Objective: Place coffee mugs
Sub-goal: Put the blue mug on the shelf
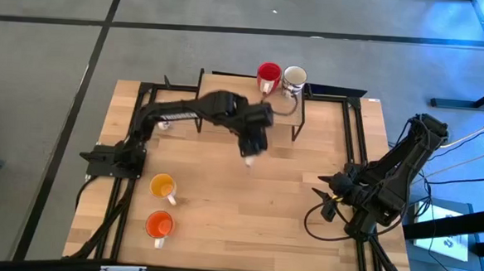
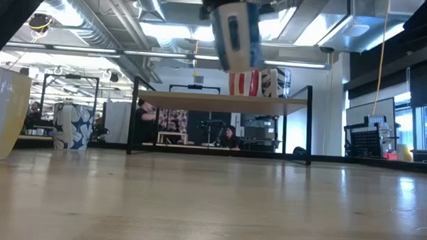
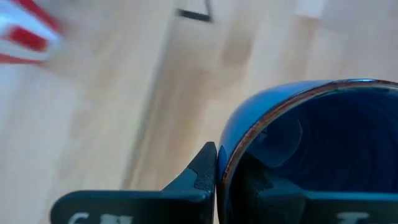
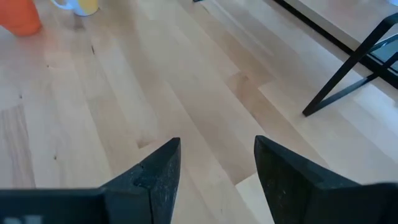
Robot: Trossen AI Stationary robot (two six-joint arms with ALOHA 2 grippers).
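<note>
Left gripper (image 1: pixel 252 150), centre frame, clamped on glossy round blue mug (image 3: pixel 311 149), off the wood. Right gripper (image 4: pixel 211 168) at right edge, fingers part open.

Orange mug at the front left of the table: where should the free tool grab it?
Judging by the high view, take the orange mug by its rim wall from above: it stands upright, mouth open. Avoid its handle, which points toward the table's front edge. The right tool is open.
</note>
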